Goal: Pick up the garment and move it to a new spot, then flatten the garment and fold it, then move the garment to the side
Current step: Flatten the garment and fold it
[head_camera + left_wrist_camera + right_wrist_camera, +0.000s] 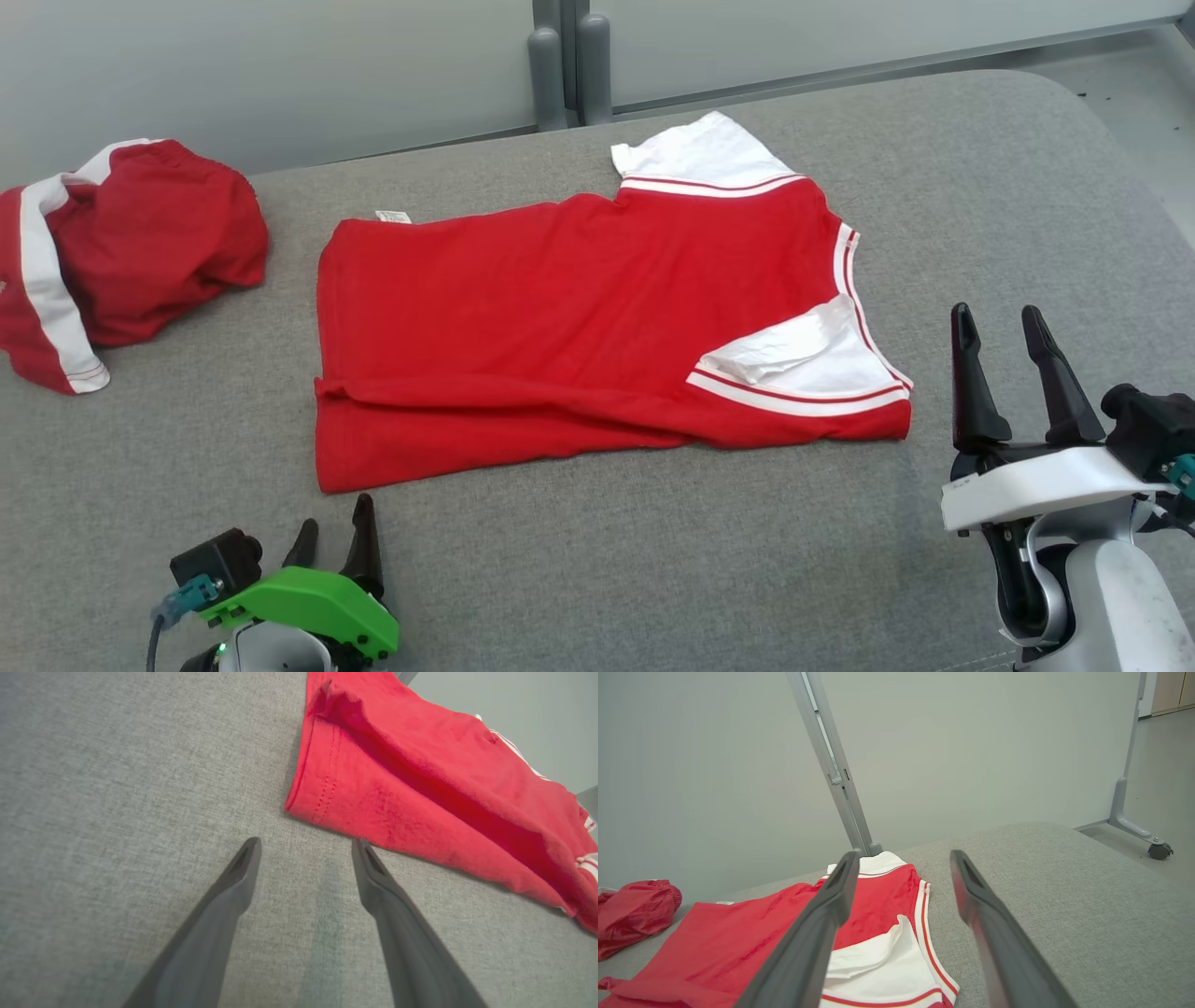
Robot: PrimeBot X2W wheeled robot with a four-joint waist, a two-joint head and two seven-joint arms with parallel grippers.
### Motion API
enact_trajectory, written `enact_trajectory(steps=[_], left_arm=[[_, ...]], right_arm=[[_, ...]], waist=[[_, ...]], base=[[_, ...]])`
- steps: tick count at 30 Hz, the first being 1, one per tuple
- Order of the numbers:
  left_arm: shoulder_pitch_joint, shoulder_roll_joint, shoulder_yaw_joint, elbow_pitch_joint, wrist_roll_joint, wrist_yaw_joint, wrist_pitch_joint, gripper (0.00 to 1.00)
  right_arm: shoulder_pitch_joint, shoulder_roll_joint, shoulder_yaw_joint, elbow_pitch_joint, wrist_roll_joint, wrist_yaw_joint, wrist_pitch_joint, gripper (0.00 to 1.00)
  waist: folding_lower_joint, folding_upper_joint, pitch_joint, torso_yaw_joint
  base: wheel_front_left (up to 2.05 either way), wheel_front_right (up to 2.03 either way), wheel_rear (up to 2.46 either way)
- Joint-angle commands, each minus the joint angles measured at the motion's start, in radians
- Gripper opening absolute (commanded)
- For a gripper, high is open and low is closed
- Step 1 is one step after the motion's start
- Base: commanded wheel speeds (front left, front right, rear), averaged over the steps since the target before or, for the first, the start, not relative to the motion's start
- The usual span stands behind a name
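Beside the red shirt [579,327], its underside hidden, left end effector [334,518] and right end effector [997,315] gape empty.

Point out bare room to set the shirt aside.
Widest bare patch: grey pad right of the red shirt, beyond the right pincer. Also the near strip between left pincer and right pincer. Crowded left: crumpled red shorts sit close beside the shirt.

A grey woven padded surface [980,187] with a rounded corner was spread across the foreground; it was backed by pale grey partition panels [261,65], joined at grey metal posts [569,65]; a caster [1159,850] was seen resting on the pale floor [1174,774]; everything was lit softly and evenly.
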Motion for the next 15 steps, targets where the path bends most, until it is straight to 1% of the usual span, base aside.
enact_trajectory(steps=[1, 4, 11, 15], left_arm=[[-0.019, -0.002, 0.008, 0.007, -0.014, 0.004, 0.004, 1.00], [-0.050, -0.005, 0.020, 0.033, -0.034, 0.007, 0.015, 1.00], [-0.104, -0.017, 0.057, 0.103, -0.106, -0.005, 0.032, 1.00], [-0.131, -0.019, 0.073, 0.148, -0.130, -0.008, 0.030, 1.00]], right_arm=[[0.011, -0.001, 0.001, -0.006, 0.005, 0.000, -0.001, 1.00], [0.012, -0.001, 0.007, -0.018, 0.013, 0.000, 0.000, 1.00], [0.001, -0.001, 0.007, -0.025, 0.015, 0.000, -0.006, 1.00], [0.002, -0.001, 0.006, -0.031, 0.017, 0.000, -0.008, 1.00]], waist=[[0.0000, 0.0106, 0.008, -0.009], [0.0000, 0.0106, 0.018, -0.022], [0.0000, 0.0106, 0.038, -0.046], [0.0000, 0.0106, 0.048, -0.053]], base=[[0.00, 0.00, 0.00], [0.00, 0.00, 0.00], [0.00, 0.00, 0.00], [0.00, 0.00, 0.00]])
